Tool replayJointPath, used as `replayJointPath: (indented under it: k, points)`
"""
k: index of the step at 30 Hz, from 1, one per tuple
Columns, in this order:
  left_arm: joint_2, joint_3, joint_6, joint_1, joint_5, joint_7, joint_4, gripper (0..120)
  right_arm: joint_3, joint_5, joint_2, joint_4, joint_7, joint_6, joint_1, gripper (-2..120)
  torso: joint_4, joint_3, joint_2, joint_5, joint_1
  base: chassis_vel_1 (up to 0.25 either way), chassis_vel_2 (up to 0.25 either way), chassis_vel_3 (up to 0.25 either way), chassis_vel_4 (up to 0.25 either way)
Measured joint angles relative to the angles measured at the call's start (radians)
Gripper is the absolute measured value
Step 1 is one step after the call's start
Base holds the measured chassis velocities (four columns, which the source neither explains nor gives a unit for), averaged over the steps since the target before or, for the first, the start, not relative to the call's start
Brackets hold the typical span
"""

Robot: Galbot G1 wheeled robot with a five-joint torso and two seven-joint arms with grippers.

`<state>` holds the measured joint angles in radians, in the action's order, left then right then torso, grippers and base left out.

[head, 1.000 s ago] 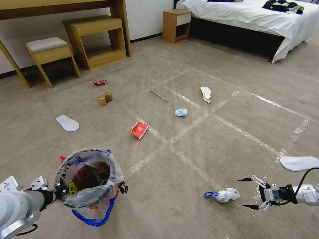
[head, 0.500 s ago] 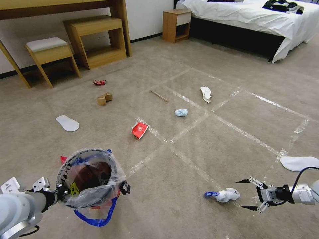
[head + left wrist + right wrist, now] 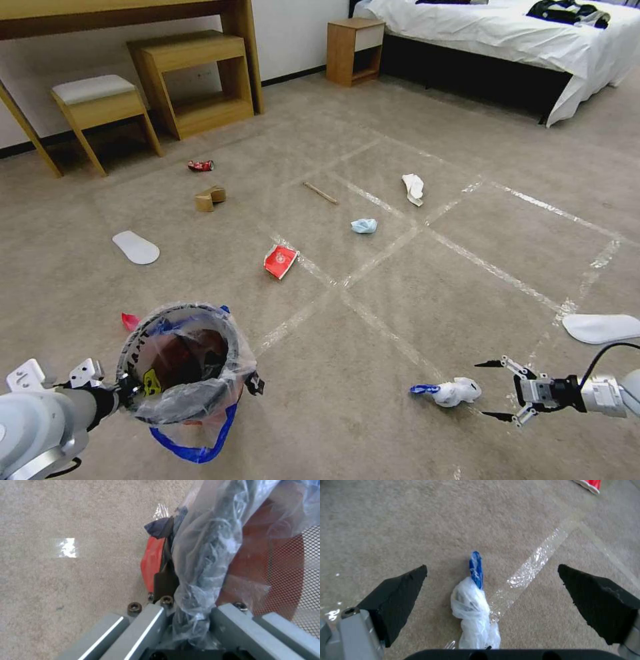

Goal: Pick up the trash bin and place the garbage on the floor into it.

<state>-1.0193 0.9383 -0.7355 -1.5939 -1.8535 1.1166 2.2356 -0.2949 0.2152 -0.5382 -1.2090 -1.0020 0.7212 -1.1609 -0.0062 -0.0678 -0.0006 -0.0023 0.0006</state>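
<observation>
— Beige floor (image 3: 413, 320) with shiny tape lines, bed (image 3: 507, 30) and wooden stool (image 3: 100, 100) far back. See the grey mesh trash bin (image 3: 177, 363)?

— Yep, down low on the left side, lined with a crinkly clear bag (image 3: 203, 562). Held up off the carpet by the left gripper (image 3: 130, 390), pinching the rim and bag tight.

— And the right gripper (image 3: 495, 391)?

— Low on the right side, black fingers (image 3: 398, 592) spread wide apart. Pointing at a white plastic wad (image 3: 457, 391) with a blue tail, lying just beside a tape line. Close, but not touching.

— More garbage around?

— Lots. Red wrapper (image 3: 280, 261) in the middle, pale blue mask (image 3: 364, 226) past it, white tissue (image 3: 413, 188) farther back, wooden stick (image 3: 321, 193), cardboard bits (image 3: 209, 197), crushed red can (image 3: 200, 165). One white insole (image 3: 135, 247) on the left, another (image 3: 600, 328) on the right. Small red scrap (image 3: 129, 321) right by the bin.
</observation>
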Motion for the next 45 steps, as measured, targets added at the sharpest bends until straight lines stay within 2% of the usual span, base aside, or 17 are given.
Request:
replayJointPath:
  k: [11, 20, 35, 45]
  points:
    - [0.0, -0.01, 0.0, 0.012, 0.007, -0.002, -0.018, 0, 0.052, -0.009, -0.072, 0.109, -0.003, -0.003, 0.058, 100, 0.0, 0.0, 0.0, -0.0001, 0.0, 0.0, 0.0, 0.0, 0.0]
    - [0.008, -0.018, 0.0, 0.024, 0.007, -0.003, -0.037, 0, 0.087, -0.035, -0.144, 0.26, -0.038, 0.029, 0.13, 100, 0.0, 0.0, 0.0, 0.0, 0.0, 0.0, 0.0, 0.0, 0.0]
    - [0.01, -0.039, 0.0, 0.051, 0.012, -0.003, -0.067, 0, 0.094, -0.046, -0.196, 0.447, -0.069, 0.065, 0.216, 100, 0.0, 0.0, 0.0, 0.0001, 0.0, 0.0, 0.0, 0.0, 0.0]
    - [0.016, -0.048, 0.0, 0.066, 0.009, -0.004, -0.083, 0, 0.103, -0.051, -0.22, 0.512, -0.07, 0.069, 0.261, 100, 0.0, 0.0, 0.0, 0.0001, 0.0, 0.0, 0.0, 0.0, 0.0]
